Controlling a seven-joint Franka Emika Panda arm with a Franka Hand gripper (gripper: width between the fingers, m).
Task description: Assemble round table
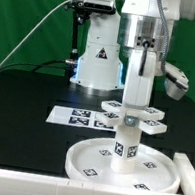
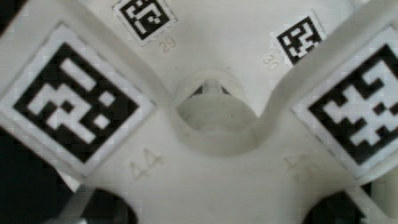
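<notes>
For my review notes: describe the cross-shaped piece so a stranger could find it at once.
Start at the large round disc at the front of the black table. A short post stands upright at its centre. The cross-shaped piece sits atop that post under the gripper, the only part with four tagged arms.

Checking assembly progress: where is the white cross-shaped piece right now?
In the exterior view, the white cross-shaped piece sits centrally, under the gripper, atop the short white cylindrical post standing on the large round rimmed disc.
</notes>
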